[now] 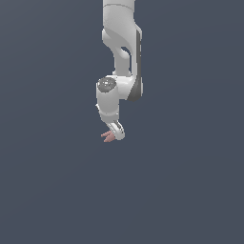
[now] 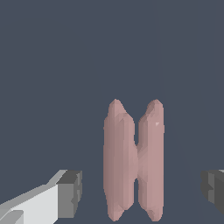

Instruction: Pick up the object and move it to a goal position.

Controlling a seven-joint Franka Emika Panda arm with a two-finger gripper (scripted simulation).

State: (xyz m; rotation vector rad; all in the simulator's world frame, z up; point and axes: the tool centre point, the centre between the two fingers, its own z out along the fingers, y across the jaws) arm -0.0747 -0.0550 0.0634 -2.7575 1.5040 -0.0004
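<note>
The object (image 2: 133,159) is a small dusty-pink item of two elongated lobes joined along the middle. In the wrist view it stands between my two grey finger pads (image 2: 70,192), with a gap on each side, so the pads do not touch it. My gripper (image 2: 142,190) is open around it. In the exterior view the object (image 1: 107,137) pokes out as a pink tip just to the exterior view's left of the white gripper (image 1: 116,133), which hangs straight down from the arm and hides most of it.
The white arm (image 1: 121,47) comes down from the top of the exterior view. The plain dark grey-blue surface (image 1: 190,190) lies all around, with no other thing in view.
</note>
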